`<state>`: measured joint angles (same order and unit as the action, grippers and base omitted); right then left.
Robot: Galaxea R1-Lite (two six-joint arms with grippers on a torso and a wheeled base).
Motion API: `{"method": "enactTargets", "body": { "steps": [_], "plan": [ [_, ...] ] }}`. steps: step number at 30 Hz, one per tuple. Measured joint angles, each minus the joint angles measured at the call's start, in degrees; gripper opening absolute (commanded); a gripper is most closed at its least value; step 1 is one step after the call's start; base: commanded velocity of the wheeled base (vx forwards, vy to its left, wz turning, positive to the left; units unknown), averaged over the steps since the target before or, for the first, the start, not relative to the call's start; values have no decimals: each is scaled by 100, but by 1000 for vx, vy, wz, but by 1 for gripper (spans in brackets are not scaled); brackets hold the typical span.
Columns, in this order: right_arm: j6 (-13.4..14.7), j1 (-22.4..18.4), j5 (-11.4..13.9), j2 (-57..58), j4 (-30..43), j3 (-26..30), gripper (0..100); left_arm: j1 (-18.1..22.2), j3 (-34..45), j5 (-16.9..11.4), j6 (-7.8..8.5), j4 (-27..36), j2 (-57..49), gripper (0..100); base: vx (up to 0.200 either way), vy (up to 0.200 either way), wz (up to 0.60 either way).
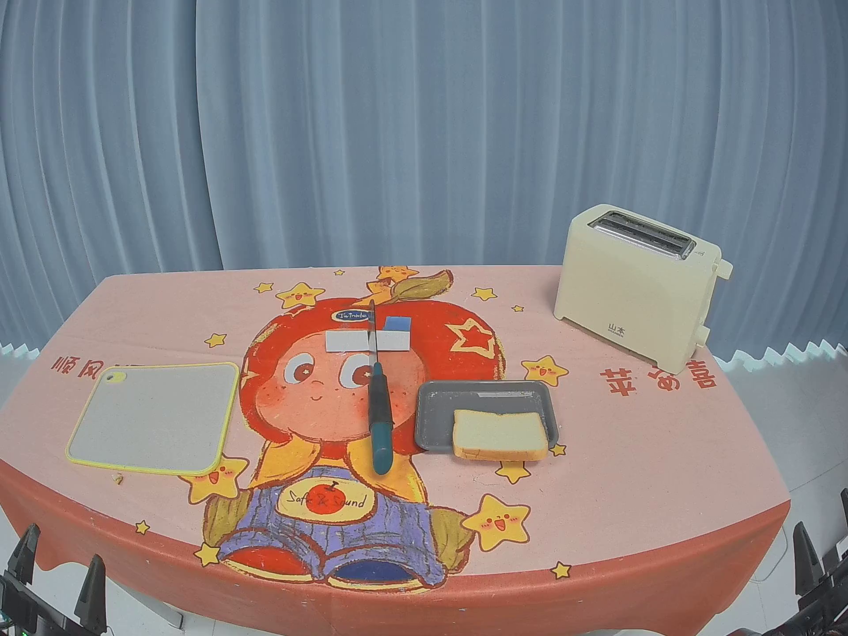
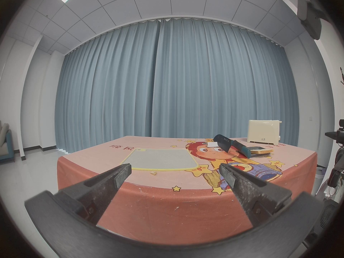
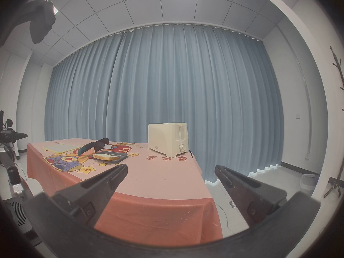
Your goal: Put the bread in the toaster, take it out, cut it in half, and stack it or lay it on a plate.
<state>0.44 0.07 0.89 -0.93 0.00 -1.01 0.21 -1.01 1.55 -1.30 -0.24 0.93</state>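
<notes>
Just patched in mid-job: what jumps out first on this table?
The bright cartoon tablecloth grabs the eye first. A cream toaster stands far right. A bread slice lies across the near rim of the gray tray at centre, with a teal-handled knife just left of it and a cutting board farther left.

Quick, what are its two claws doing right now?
Left gripper: open, holding nothing.
Right gripper: open, holding nothing.
</notes>
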Motion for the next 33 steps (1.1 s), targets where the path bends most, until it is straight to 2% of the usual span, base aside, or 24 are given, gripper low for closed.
{"method": "enactTargets", "body": {
  "steps": [33],
  "plan": [
    [-12, 9, 12, 0, 0, 0, 100, 0, 0, 1, 0, 0, 0, 100, 0, 0, 0]
  ]
}}
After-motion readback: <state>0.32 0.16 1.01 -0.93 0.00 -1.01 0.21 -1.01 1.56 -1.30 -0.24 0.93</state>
